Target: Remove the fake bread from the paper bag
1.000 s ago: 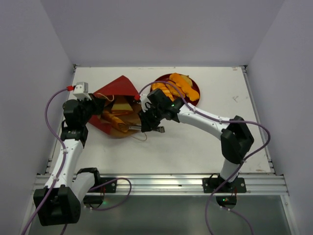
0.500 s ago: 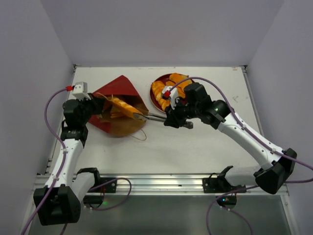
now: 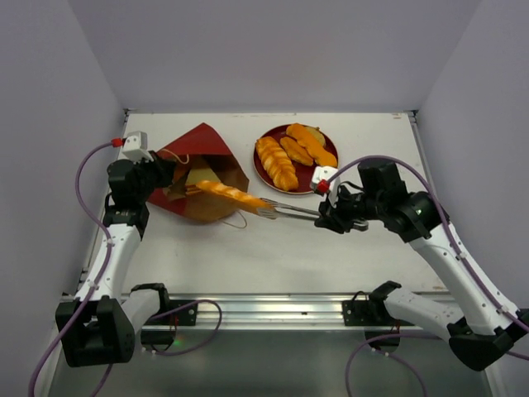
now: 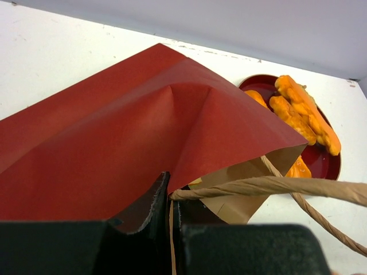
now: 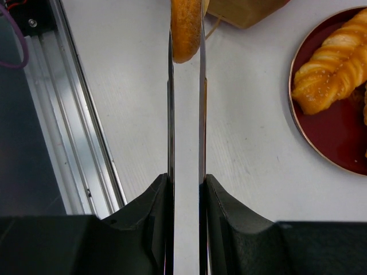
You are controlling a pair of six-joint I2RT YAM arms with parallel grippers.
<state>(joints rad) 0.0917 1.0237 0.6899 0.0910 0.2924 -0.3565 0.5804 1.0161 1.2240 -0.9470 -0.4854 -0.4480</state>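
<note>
Pinching the near end of the long bun [image 3: 231,196] with a pair of thin metal tongs [image 5: 170,86], our right gripper [image 3: 269,208] is closed on their handles, and the tongs' tips press the bread's sides. The bun runs straight out from the tongs' tips, clear of the table [image 3: 331,248], with its far end at the mouth of the paper bag [image 3: 198,149]. In the right wrist view, a brown corner of the bag shows just beyond the tips and to the right.

Our left gripper [image 3: 161,175] is pressed together on the bag's rim. In the left wrist view the red paper edge sits between the jaws, and the red side rises from them like a tent. A cord handle [image 4: 275,186] runs from just beside the grip out to the right.

Past the bag from the left gripper, and beyond the right gripper's fingers, lies the dark red plate [image 3: 307,175]. It carries a braided loaf [image 3: 277,163] and other orange breads [image 3: 310,145]. Nothing stands between the bun and the plate.

We hold the right arm stretched high over the table, its fingers pointing toward the bag. The left arm reaches forward, its wrist turned toward the bag.
</note>
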